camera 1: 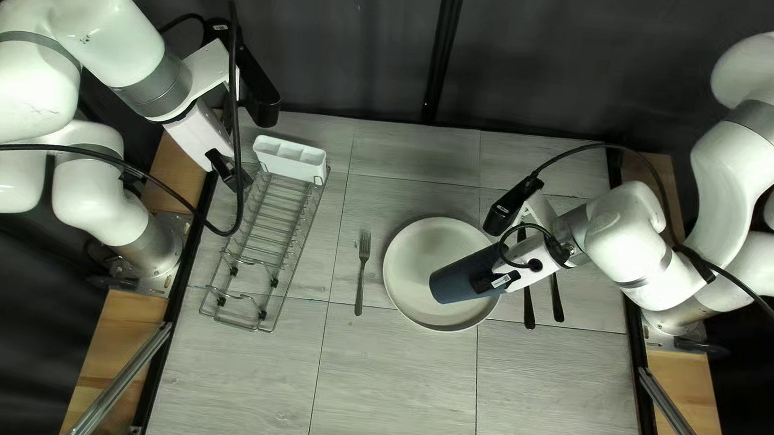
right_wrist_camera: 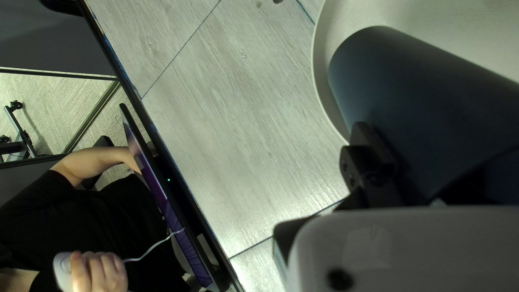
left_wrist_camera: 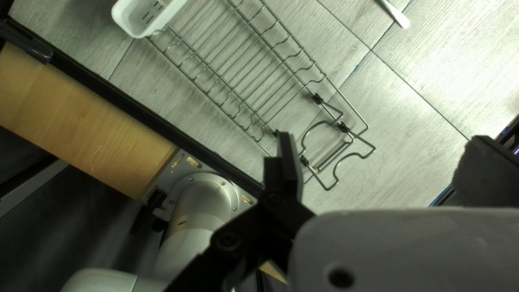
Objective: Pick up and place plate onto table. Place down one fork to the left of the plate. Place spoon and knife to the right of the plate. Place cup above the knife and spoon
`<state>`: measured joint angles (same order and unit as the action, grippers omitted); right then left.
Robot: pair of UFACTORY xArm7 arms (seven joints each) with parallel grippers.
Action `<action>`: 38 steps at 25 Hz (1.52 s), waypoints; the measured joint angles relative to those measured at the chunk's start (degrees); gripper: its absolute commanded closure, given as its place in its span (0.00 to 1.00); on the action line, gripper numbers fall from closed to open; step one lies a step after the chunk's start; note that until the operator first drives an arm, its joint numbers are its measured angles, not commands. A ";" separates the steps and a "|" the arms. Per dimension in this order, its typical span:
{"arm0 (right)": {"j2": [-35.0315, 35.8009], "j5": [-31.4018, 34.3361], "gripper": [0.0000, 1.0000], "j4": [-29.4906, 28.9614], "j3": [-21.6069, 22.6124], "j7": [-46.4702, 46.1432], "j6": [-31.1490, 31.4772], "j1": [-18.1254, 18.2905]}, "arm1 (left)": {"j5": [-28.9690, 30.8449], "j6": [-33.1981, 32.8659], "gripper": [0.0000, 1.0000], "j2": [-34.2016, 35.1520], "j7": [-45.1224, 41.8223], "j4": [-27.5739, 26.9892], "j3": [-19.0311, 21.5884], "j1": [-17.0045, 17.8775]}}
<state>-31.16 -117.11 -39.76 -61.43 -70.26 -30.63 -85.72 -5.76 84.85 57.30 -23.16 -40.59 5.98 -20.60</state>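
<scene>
cup (camera 1: 464,278) is at right gripper (camera 1: 515,268), held lying well over on its side above the right part of the plate (camera 1: 426,310). right wrist view: one finger presses the cup's side, the other is hidden behind cup and mount; gripper reads as clamped on it, opened about as wide as the part it grips. can't tell if cup touches plate.

left gripper (camera 1: 230,171) is wide open with nothing in its grasp, beside the wire rack (camera 1: 265,225), well apart from the cup. left wrist view shows the rack ahead of it, running past one finger.

counts: one cup, one plate, one fork (camera 1: 363,271), two dark utensil handles (camera 1: 529,312), one wire rack, one white holder (camera 1: 289,159). fork lies left of plate, near it, tines toward the table's far edge. the handles are right of plate, side by side, upper ends hidden under the right arm, so can't tell which is knife or spoon. holder sits at the rack's far end. one person (right_wrist_camera: 108,216) at the table's near edge, hand (right_wrist_camera: 100,273) on a white mouse (right_wrist_camera: 63,270).
</scene>
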 measured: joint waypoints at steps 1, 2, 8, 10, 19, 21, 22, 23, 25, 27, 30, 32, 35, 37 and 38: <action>0.00 0.00 1.00 0.00 0.00 0.00 0.00 0.00 | 0.00 0.00 0.00 0.00 0.00 0.00 0.00 0.00; 0.01 0.01 1.00 0.00 0.01 0.01 0.00 0.00 | 0.00 0.00 0.00 0.00 0.00 0.00 0.00 0.00; -2.00 -5.71 1.00 -8.16 -3.50 -7.14 -11.15 -7.69 | 0.00 0.00 0.00 0.00 0.00 0.00 0.00 0.00; -3.70 -9.30 1.00 -14.80 -6.73 -13.05 -19.90 -13.00 | 0.00 0.00 0.00 0.00 0.00 0.00 0.00 0.00; -13.18 -14.98 1.00 -31.95 -19.35 -29.38 -41.61 -21.06 | 0.00 0.00 0.00 0.00 0.00 0.00 0.00 0.00; -13.60 -15.05 1.00 -31.64 -19.88 -29.65 -41.96 -19.84 | 0.00 0.00 0.00 0.00 0.00 0.00 0.00 0.00; -13.73 -15.10 1.00 -31.14 -19.91 -29.68 -42.00 -18.76 | 0.00 0.00 0.00 0.00 0.00 0.00 0.00 0.00; -13.78 -15.17 1.00 -30.52 -19.80 -29.71 -42.01 -17.56 | 0.00 0.00 0.00 0.00 0.00 0.00 0.00 0.00; -13.93 -15.28 1.00 -29.16 -19.49 -29.80 -41.96 -14.92 | 0.00 0.00 0.00 0.00 0.00 0.00 0.00 0.00; -14.27 -15.23 1.00 -28.19 -19.57 -30.02 -41.92 -12.79 | 0.00 0.00 0.00 0.00 0.00 0.00 0.00 0.00; -15.12 -14.87 1.00 -27.73 -20.66 -30.55 -41.97 -11.07 | 0.00 0.00 0.00 0.00 0.00 0.00 0.00 0.00; -15.86 -14.48 1.00 -27.63 -21.66 -30.97 -41.83 -10.44 | 0.00 0.00 0.00 0.00 0.00 0.00 0.00 0.00; -17.08 -13.85 1.00 -27.51 -23.40 -31.62 -41.58 -9.60 | 0.00 0.00 0.00 0.00 0.00 0.00 0.00 0.00; -17.99 -13.44 1.00 -27.61 -24.50 -32.34 -41.57 -8.94 | 0.00 0.00 0.00 0.00 0.00 0.00 0.00 0.00; -18.52 -13.23 1.00 -27.77 -25.05 -32.84 -41.65 -8.59 | 0.00 0.00 0.00 0.00 0.00 0.00 0.00 0.00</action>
<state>-49.68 -130.34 -67.53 -86.49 -103.10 -72.28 -94.31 -5.76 84.85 57.30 -23.16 -40.59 5.98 -20.60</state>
